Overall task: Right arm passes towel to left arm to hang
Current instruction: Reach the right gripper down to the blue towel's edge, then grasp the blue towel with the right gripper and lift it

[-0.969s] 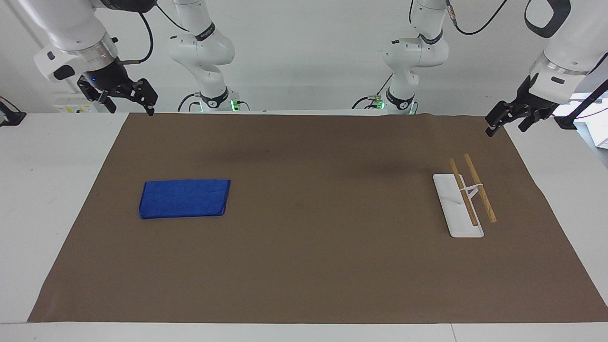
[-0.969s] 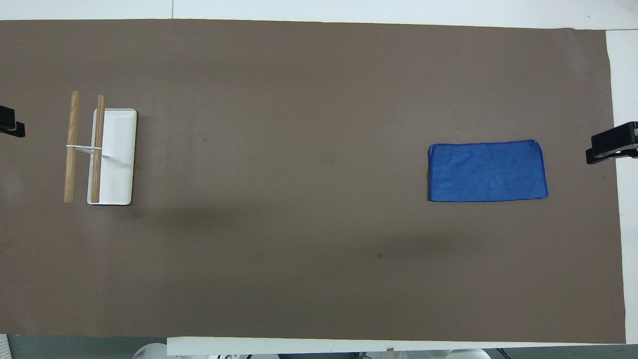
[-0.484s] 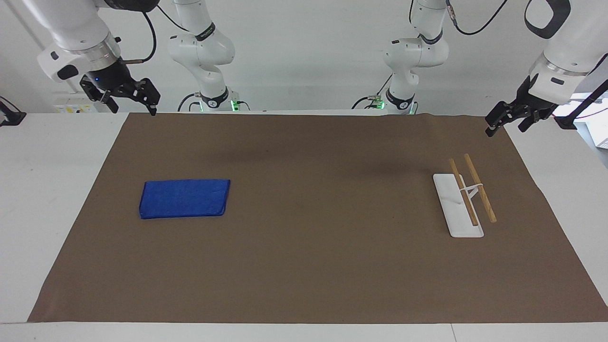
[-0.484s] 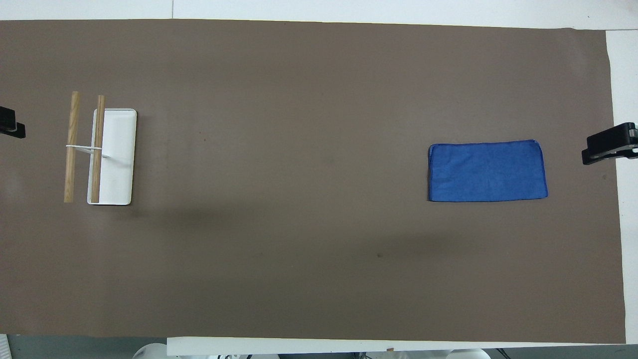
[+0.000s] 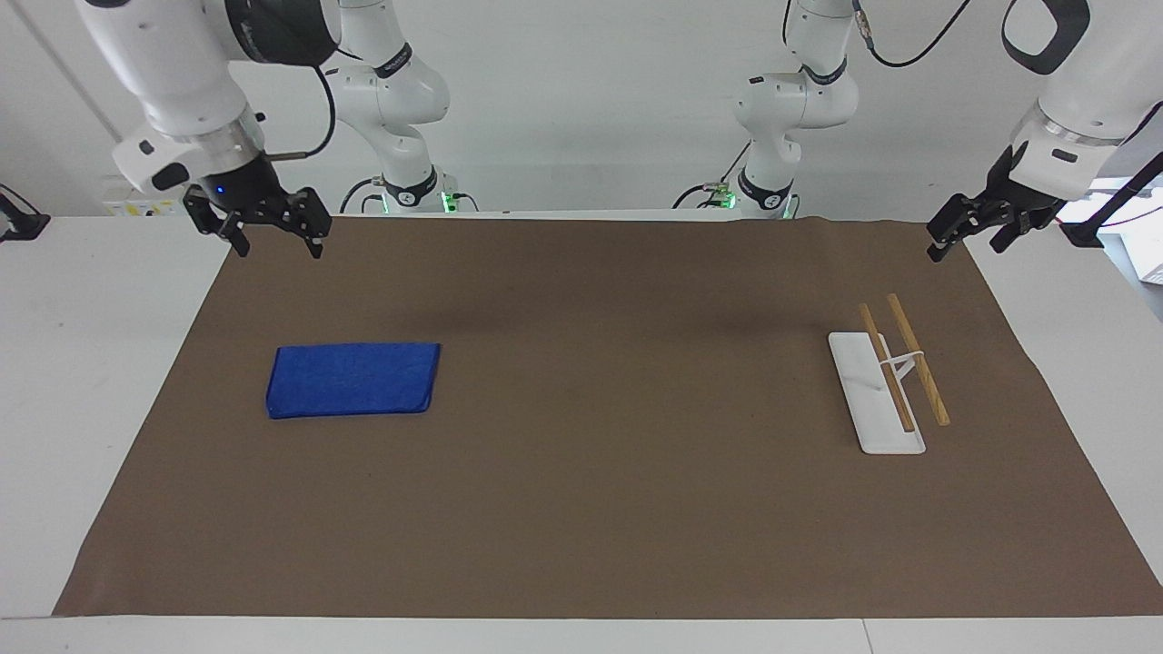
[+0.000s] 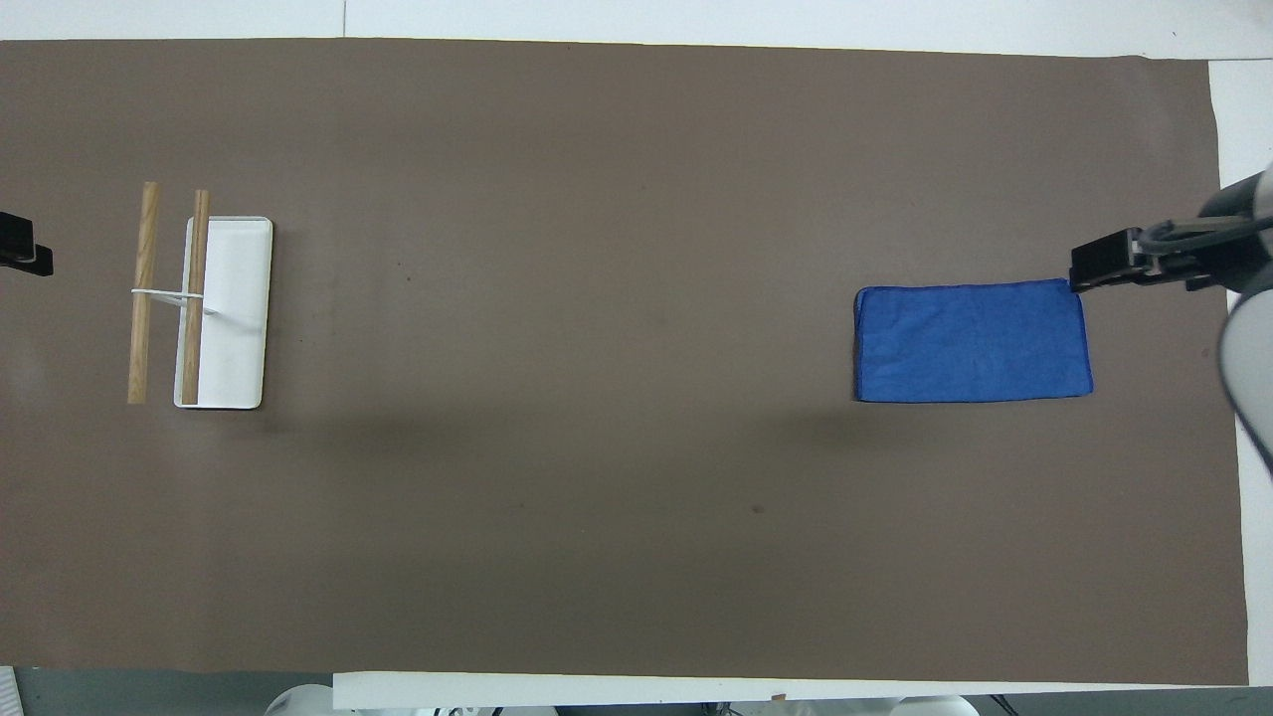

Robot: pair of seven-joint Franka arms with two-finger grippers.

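The blue towel (image 5: 352,379) lies folded flat on the brown mat, toward the right arm's end of the table; it also shows in the overhead view (image 6: 972,343). My right gripper (image 5: 278,247), with its blue light, is open and empty. It hangs in the air over the mat's edge, apart from the towel. In the overhead view the right gripper (image 6: 1094,270) shows by the towel's corner. My left gripper (image 5: 966,247) is open and empty, and waits in the air over the mat's corner at the left arm's end.
A rack with two wooden rods (image 5: 895,381) on a white base (image 5: 863,400) stands at the left arm's end; it also shows in the overhead view (image 6: 169,293). The brown mat (image 5: 591,454) covers most of the white table.
My right arm has swung in from the table's end toward the towel, and its gripper now hangs lower over the mat's edge. The left arm and the towel have not moved.
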